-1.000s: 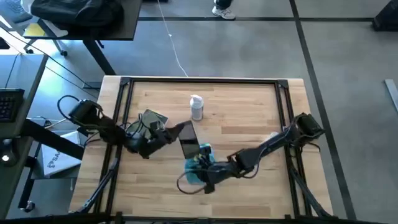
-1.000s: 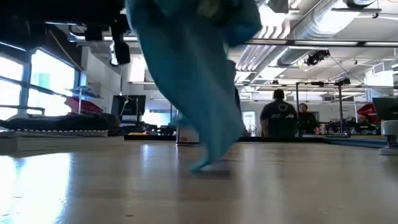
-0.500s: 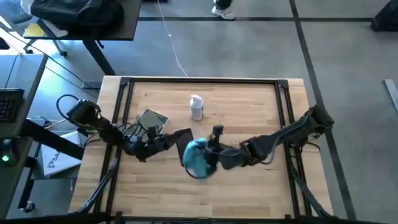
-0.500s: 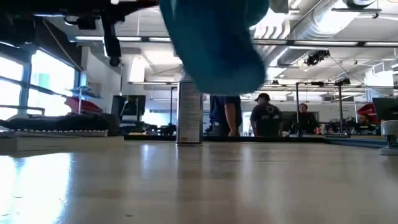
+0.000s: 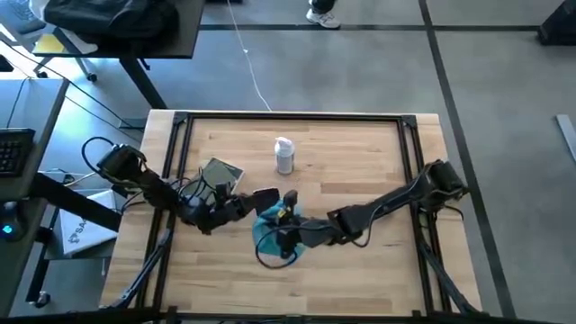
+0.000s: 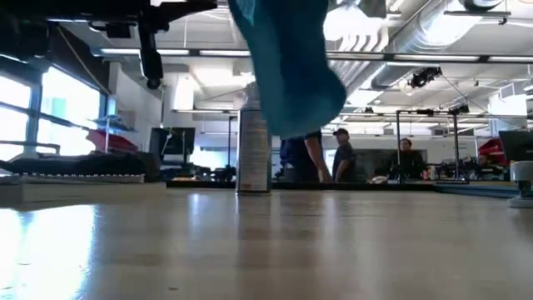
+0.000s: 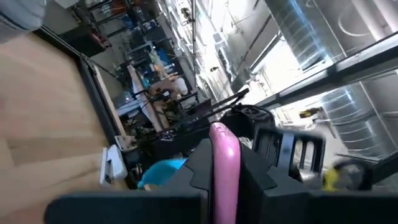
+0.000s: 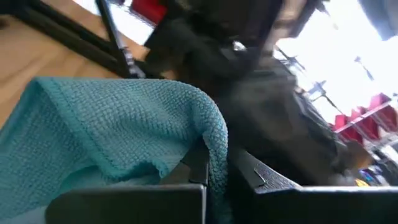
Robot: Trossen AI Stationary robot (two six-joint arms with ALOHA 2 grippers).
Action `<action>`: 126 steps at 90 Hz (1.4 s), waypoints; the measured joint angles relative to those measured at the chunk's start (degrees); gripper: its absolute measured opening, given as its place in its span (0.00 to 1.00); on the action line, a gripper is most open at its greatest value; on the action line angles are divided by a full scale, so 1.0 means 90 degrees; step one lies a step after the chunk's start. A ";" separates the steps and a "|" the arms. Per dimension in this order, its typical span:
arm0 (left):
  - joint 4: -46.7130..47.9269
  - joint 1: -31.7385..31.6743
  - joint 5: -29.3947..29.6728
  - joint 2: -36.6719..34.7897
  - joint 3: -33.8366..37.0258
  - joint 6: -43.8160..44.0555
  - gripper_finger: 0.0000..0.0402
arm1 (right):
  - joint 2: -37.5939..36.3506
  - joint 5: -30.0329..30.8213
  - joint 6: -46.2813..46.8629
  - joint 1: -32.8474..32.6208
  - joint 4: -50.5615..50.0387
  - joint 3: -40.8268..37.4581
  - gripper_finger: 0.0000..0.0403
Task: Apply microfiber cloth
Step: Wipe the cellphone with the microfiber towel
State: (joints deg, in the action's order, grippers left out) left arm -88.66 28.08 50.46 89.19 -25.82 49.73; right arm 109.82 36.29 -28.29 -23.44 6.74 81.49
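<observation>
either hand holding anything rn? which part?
Right hand pinches a fold of the microfiber cloth, which hangs clear of the table. Left hand holds a pink-edged flat item.

A small spray bottle stands upright on the wooden table, toward its far middle. Left of it an olive-green spiral-bound notebook lies flat. Beyond the table's left edge a keyboard sits on a desk. In the low view, people stand in the room far behind the table.
</observation>
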 joint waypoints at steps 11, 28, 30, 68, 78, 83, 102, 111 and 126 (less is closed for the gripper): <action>0.0005 0.0002 -0.0144 -0.0228 0.0002 -0.0244 0.03 | 0.0118 0.0123 -0.0084 -0.0311 -0.0016 0.0000 0.00; -0.0042 0.0049 -0.0117 -0.0499 -0.0004 -0.0707 0.03 | 0.0140 0.1451 -0.1389 -0.0802 0.0286 -0.0028 0.00; 0.0005 0.0058 -0.0121 -0.0512 -0.0005 -0.0702 0.03 | 0.0146 0.1640 -0.1682 -0.0857 0.0375 -0.0034 0.00; 0.1826 0.0154 -0.0213 -0.0483 -0.0019 0.0828 0.03 | 0.0144 0.3104 -0.7344 -0.0680 0.2740 -0.0039 0.00; 0.1772 0.0187 -0.0447 -0.0476 -0.0019 0.0825 0.03 | 0.0144 0.2779 -0.7502 -0.0406 0.2502 -0.0039 0.00; 0.1755 0.0207 -0.0464 -0.0476 -0.0019 0.0802 0.03 | 0.0144 0.2542 -0.7333 -0.0304 0.2242 -0.0039 0.00; 0.1571 0.0211 -0.0564 -0.0539 -0.0009 0.0555 0.03 | 0.0275 0.2051 -0.6868 -0.0241 0.1740 0.0000 0.00; 0.1528 0.0165 -0.0561 -0.0627 -0.0001 0.0364 0.03 | 0.0478 0.2009 -0.6912 -0.0322 0.1736 0.0000 0.00; 0.1528 0.0036 -0.0566 -0.0830 0.0000 0.0054 0.03 | 0.0780 0.1754 -0.6881 -0.0553 0.1682 -0.0003 0.00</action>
State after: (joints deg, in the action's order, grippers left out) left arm -74.91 28.40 45.36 81.71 -25.82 50.22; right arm 116.84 52.08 -90.22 -28.41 21.88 81.47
